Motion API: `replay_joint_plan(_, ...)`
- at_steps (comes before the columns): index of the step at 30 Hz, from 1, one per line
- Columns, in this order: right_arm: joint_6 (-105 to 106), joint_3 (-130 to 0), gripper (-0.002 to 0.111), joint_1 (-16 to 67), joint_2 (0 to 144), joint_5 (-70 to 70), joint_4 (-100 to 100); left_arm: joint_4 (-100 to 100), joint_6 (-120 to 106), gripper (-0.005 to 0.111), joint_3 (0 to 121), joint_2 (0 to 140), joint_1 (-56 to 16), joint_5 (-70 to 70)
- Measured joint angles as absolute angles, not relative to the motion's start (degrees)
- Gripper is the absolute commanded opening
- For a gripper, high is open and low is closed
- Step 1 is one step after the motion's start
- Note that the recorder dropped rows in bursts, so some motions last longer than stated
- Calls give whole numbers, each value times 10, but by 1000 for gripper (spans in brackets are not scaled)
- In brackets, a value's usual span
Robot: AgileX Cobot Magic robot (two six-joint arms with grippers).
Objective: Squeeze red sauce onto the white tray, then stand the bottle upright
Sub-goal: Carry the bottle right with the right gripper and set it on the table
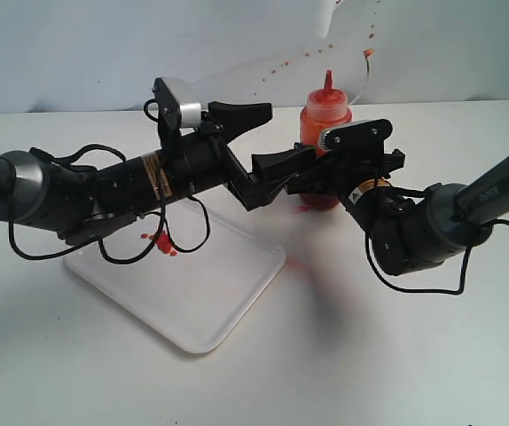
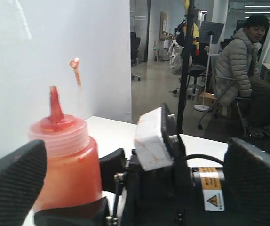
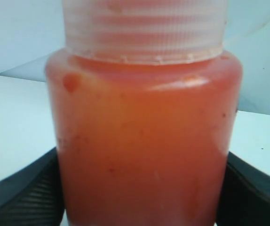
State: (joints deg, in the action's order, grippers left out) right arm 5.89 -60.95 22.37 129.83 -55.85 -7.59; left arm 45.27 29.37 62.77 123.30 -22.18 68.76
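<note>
Bottle [image 1: 324,120] upright on the counter [image 1: 396,355], just beside the white tray [image 1: 228,302], nozzle up. Red sauce [image 1: 161,241] blobs on the tray, so squeezing looks done. Right tool [image 3: 142,197] pinching the bottle body, pads on both sides. Left tool [image 1: 263,138] spread wide, empty, near the bottle. To release well: open both pads evenly, back straight off, don't nudge the bottle, keep the left tool clear.

A yellow warning-triangle label [image 2: 212,188], wording illegible, sits on the right arm [image 2: 158,197].
</note>
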Motion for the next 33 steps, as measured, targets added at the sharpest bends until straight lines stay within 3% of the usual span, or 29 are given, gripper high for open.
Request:
replay_joint_plan(3,56,-610,2,224,1298,-558,-55,453,294,95,628,1232,-182,688)
replay_joint_plan(5,43,-610,17,224,1298,-558,-51,454,294,95,628,1232,-165,688)
replay_joint_plan(7,39,-610,44,224,1298,-558,-48,455,294,95,628,1232,-160,688)
replay_joint_plan(8,38,-610,70,224,1298,-557,-48,455,294,95,628,1232,-160,689)
replay_joint_plan(9,38,-610,90,224,1298,-553,-48,459,294,95,628,1232,-160,690)
replay_joint_plan(11,38,-611,105,224,1298,-549,-48,461,294,95,628,1232,-160,690)
replay_joint_plan(23,38,-609,105,226,1284,-516,-50,461,294,95,628,1232,-160,690)
replay_joint_plan(33,36,-529,105,229,1196,-456,-49,461,295,95,628,1232,-160,692)
